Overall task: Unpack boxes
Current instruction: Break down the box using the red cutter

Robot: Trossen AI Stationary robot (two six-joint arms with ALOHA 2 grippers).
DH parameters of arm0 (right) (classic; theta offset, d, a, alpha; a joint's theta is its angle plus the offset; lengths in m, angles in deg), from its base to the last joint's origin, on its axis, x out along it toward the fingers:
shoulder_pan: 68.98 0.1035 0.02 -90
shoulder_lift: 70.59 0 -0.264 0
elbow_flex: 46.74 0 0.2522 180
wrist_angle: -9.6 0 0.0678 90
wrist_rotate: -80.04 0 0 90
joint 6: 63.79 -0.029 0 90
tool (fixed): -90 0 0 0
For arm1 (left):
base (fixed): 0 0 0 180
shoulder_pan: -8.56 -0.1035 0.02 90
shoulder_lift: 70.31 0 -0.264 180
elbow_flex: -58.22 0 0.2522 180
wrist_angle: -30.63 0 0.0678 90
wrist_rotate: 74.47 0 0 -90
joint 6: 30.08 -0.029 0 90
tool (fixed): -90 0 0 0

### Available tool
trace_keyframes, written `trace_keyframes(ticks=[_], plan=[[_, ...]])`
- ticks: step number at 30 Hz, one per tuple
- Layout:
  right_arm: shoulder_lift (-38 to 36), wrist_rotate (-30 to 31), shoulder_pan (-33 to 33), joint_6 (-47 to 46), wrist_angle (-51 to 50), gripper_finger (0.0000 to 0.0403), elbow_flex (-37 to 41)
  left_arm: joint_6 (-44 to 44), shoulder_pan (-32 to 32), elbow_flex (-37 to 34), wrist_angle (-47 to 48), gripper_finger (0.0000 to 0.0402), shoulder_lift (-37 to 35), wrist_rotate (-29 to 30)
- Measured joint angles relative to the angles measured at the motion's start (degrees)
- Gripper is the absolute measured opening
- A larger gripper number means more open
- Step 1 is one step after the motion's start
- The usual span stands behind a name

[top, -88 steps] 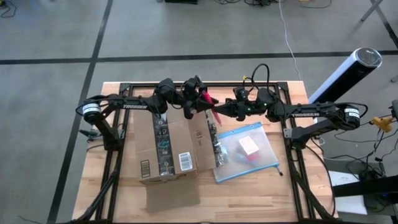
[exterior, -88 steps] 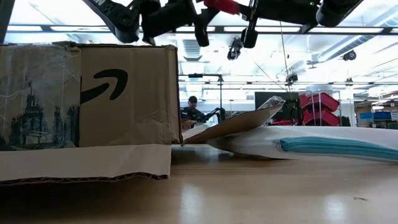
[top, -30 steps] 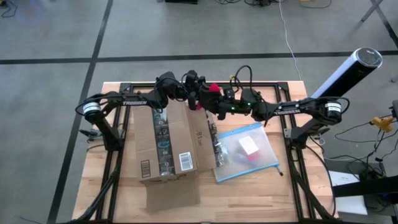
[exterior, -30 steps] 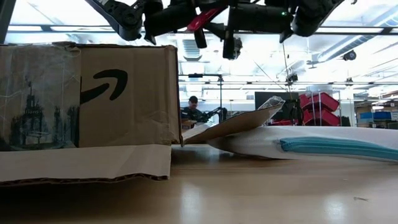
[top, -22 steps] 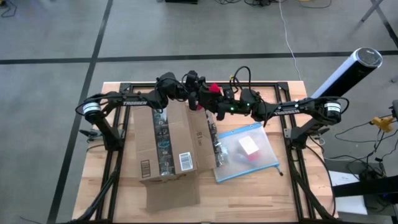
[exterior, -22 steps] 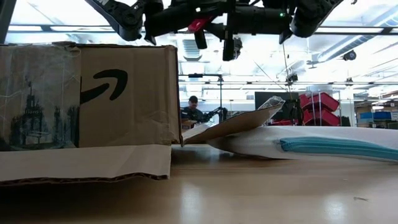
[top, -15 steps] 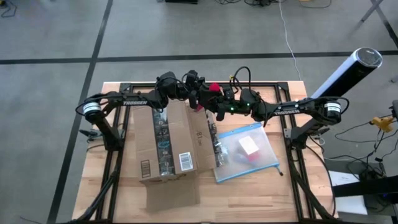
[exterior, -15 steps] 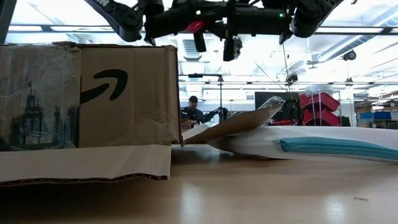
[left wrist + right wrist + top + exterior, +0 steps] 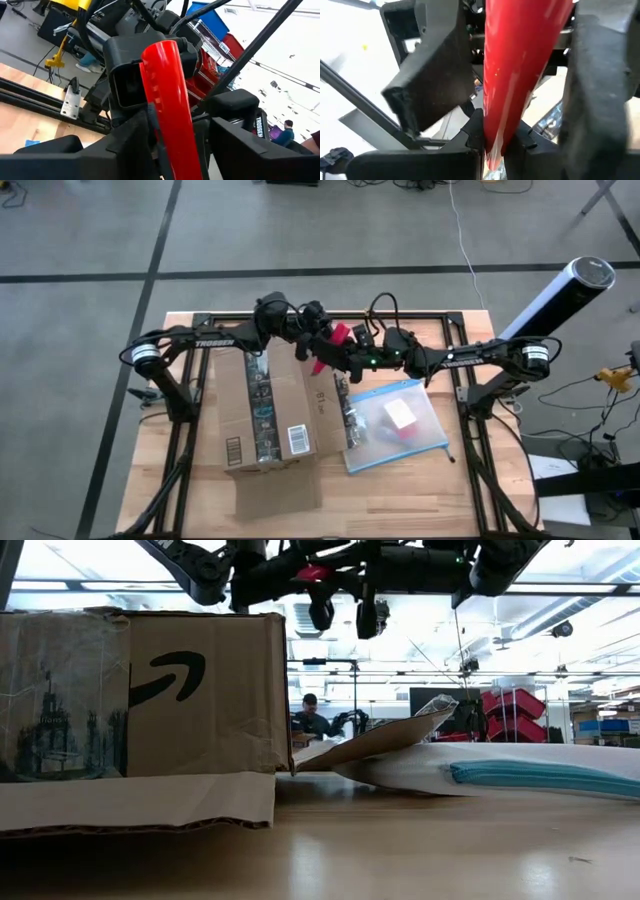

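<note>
A brown corrugated cardboard box (image 9: 272, 408) with shiny clear tape strips, black printed marks and a white barcode label lies just below and to the near side of the two tools, on the pale wooden worktop (image 9: 400, 490). Its long axis runs from the far edge of the worktop toward the near edge, and one flap lies spread flat on the wood at its near end. In the low view the box's matte side carries a black curved arrow, and another flap slopes down onto a clear plastic pouch with a blue zip edge (image 9: 398, 423), which rests on the right tool's side of the box, touching it.

Both dark arms reach in level from opposite sides and meet over the box's far end. The left tool (image 9: 312, 345) and the right tool (image 9: 335, 352) face each other, almost touching, well above the cardboard. Between them is a small smooth red plastic tool (image 9: 332, 340), glossy and tapered, tilted with its narrow end toward the box. In the left wrist view the red piece (image 9: 167, 110) stands between that tool's dark fingers, which are open well apart on either side of it. In the right wrist view the same red piece (image 9: 520, 70) also runs down between that tool's fingers, gripped at its lower end.
</note>
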Motion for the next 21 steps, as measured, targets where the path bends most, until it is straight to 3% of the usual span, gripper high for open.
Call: trace_keyframes(ticks=[5,14,21], plan=[[0.00,0.05,0.44,0.48,-1.88,0.0019,-0.55,0.46,0.02,0.00,1.87,0.0172,-0.04,-0.08],[0.00,0.89,0.59,1.93,-3.32,0.0018,-0.62,-0.04,0.07,0.01,6.19,0.0037,-0.09,-0.55],[-0.31,0.79,0.56,1.89,-4.71,0.0018,-0.72,-2.05,0.03,-0.22,6.63,0.0035,-1.34,1.89]])
